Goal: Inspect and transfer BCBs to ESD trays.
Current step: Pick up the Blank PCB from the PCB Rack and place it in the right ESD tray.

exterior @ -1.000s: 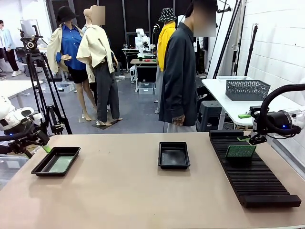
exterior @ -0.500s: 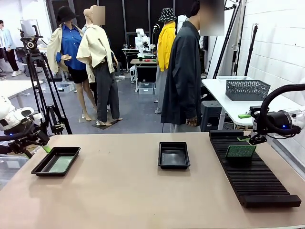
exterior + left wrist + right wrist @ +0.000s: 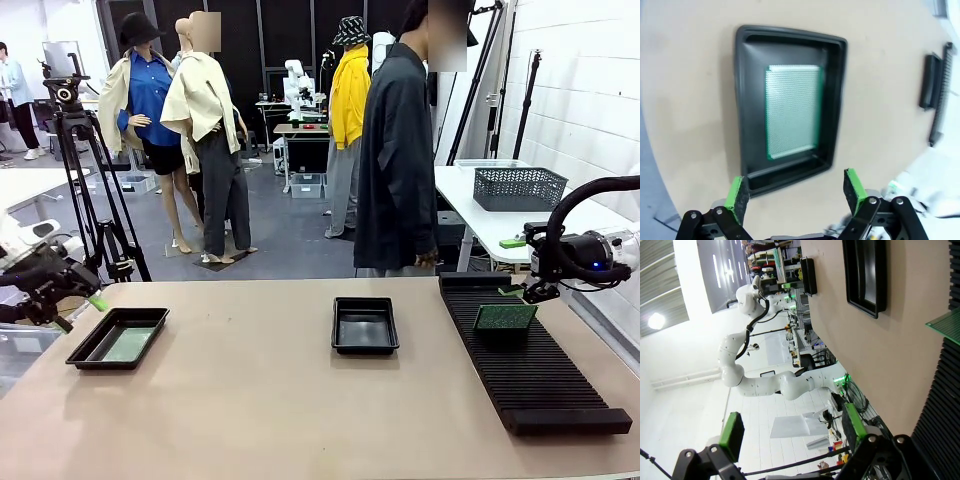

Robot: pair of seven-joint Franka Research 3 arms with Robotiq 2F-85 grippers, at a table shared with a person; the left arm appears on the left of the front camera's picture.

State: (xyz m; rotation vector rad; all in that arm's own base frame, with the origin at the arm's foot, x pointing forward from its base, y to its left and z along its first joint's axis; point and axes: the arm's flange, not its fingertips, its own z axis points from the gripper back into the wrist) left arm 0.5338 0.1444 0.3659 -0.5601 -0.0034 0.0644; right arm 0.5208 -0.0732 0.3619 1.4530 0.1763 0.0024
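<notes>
left wrist view: wide-spread left pincer [image 3: 795,186] near esd tray [image 3: 742,100] with bcb [image 3: 792,111]

The black, green-padded left end effector [image 3: 794,189] hangs with jaws spread wide, empty; the right end effector [image 3: 792,426] likewise gapes, holding nothing.

The left tray [image 3: 80,357] sits by the surface's [image 3: 250,400] left edge, with a board [image 3: 128,345] lying flat in it. The middle tray [image 3: 338,325] sits midway along, nearer the far edge. The rack [image 3: 540,380] runs along the right edge from far to near, and a second board [image 3: 505,317] stands in its far half. A person [image 3: 397,150] stands behind the far edge.
</notes>
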